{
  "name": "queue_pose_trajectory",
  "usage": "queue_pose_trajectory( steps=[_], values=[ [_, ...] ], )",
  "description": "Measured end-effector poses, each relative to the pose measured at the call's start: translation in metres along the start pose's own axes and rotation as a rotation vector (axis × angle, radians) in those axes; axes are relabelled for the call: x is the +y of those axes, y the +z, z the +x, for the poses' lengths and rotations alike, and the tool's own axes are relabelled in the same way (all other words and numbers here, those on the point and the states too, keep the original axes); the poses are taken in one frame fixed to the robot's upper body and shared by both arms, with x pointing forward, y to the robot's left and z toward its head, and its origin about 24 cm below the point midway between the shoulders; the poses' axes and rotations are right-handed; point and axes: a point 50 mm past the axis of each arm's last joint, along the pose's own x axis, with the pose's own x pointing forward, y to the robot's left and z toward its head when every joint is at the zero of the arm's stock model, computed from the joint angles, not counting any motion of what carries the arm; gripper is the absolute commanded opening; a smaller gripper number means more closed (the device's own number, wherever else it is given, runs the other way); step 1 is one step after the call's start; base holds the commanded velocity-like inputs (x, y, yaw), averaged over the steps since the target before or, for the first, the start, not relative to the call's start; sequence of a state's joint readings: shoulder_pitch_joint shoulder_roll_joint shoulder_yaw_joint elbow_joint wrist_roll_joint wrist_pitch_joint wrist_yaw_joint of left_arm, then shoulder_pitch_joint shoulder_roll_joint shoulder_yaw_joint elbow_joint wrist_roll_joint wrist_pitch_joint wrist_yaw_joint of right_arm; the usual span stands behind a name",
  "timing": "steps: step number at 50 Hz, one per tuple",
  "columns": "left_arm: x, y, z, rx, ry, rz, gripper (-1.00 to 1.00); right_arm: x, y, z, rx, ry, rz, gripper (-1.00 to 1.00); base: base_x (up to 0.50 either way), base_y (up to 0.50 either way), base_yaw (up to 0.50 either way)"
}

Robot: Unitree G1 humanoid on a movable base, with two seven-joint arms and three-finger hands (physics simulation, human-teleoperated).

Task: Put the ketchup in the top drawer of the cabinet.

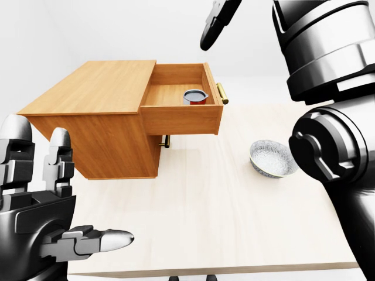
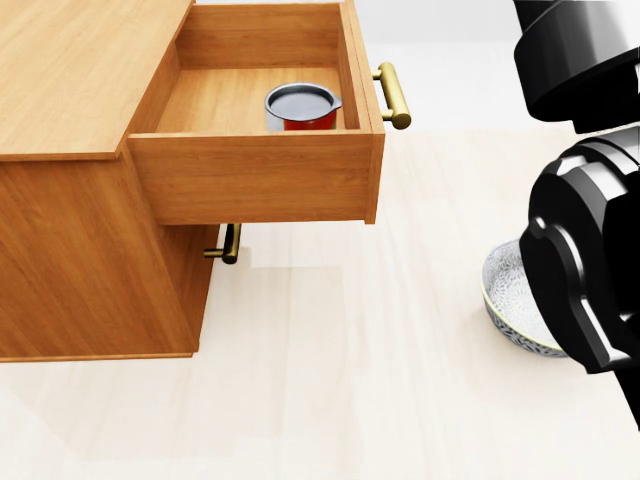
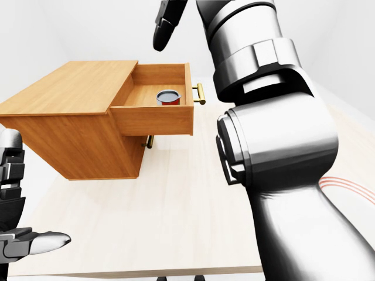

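The ketchup point(image 2: 302, 106), a red container with a grey top, stands upright inside the open top drawer point(image 2: 255, 175) of the wooden cabinet point(image 1: 96, 88), toward the drawer's right side. My right hand point(image 1: 214, 26) hangs high above the drawer near the top of the left-eye view, fingers extended and empty, well clear of the ketchup. My left hand point(image 1: 58, 199) is at the bottom left of the left-eye view, open and empty, below the cabinet and apart from it.
A patterned bowl point(image 1: 272, 158) sits on the pale table point(image 1: 222, 216) to the right of the cabinet, partly hidden behind my right arm. The drawer's brass handle point(image 2: 393, 95) sticks out to the right. The lower drawer's handle point(image 2: 230, 243) shows beneath.
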State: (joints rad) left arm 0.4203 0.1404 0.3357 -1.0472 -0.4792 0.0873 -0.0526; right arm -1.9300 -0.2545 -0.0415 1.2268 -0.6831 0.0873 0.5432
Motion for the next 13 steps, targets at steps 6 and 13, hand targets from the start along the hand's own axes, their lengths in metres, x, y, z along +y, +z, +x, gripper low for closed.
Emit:
queue_pose_trajectory(
  steps=[6,13],
  values=[
    [0.000,0.000,0.000,0.004,0.000,0.000,1.00,-0.012,0.016,-0.010,-0.091,-0.019,-0.038,1.00,0.00,0.00,0.00],
    [-0.001,-0.001,-0.001,0.007,-0.001,0.002,1.00,-0.014,0.033,-0.028,-0.196,-0.055,-0.157,1.00,0.00,0.00,0.00]
  ],
)
